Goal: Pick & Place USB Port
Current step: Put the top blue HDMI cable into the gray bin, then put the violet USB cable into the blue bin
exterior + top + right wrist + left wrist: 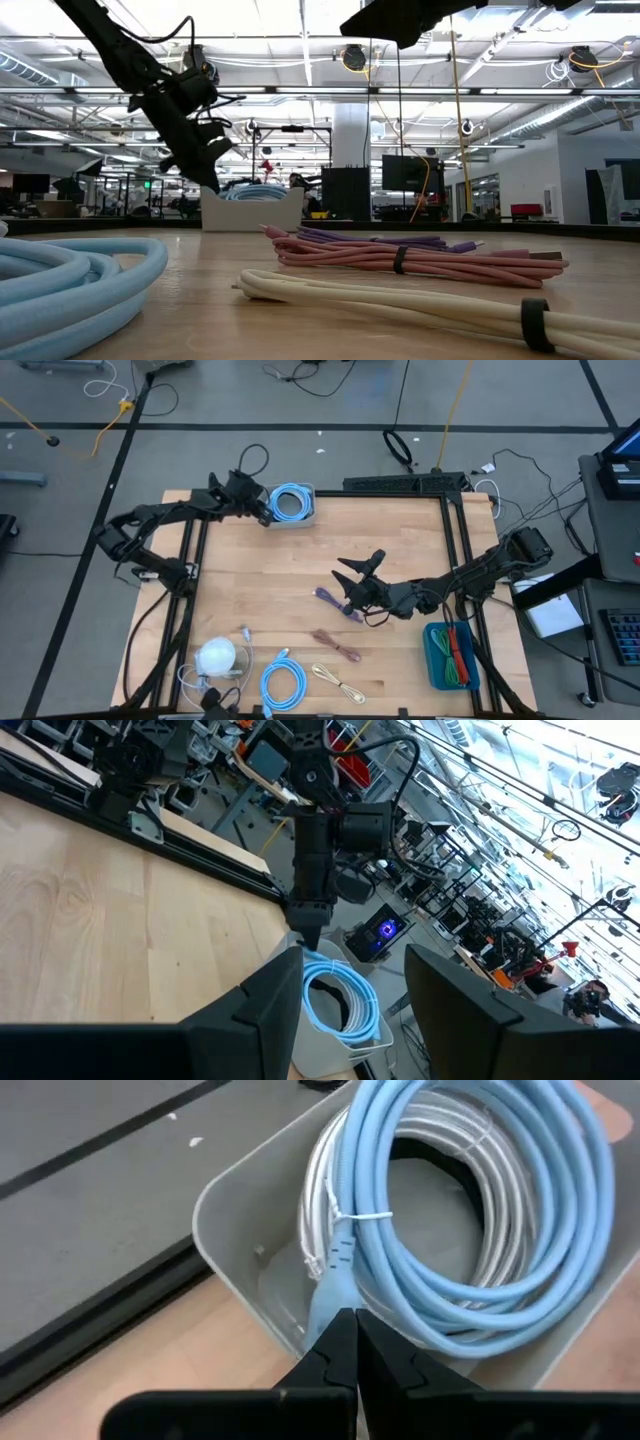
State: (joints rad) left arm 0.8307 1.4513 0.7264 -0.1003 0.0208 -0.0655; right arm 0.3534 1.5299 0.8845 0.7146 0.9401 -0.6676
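Note:
A light blue cable coil point(470, 1230) lies over a white coil inside the white bin point(303, 518) at the table's far edge. My left gripper point(355, 1335) is shut and empty, and hangs just above the bin's near wall point(205, 165). My right gripper point(350, 1010) stands open and level above the table's middle point(358, 572), with nothing between its fingers. A bundled purple cable point(335, 603) lies on the wood just below it. I cannot pick out a USB port as such.
Toward the near edge lie a pink cable point(336, 645), a cream cable point(340, 682), a second blue coil point(283, 685) and a white cable with a round white thing point(216, 657). A blue bin point(436, 660) of red and green cables stands at the near right.

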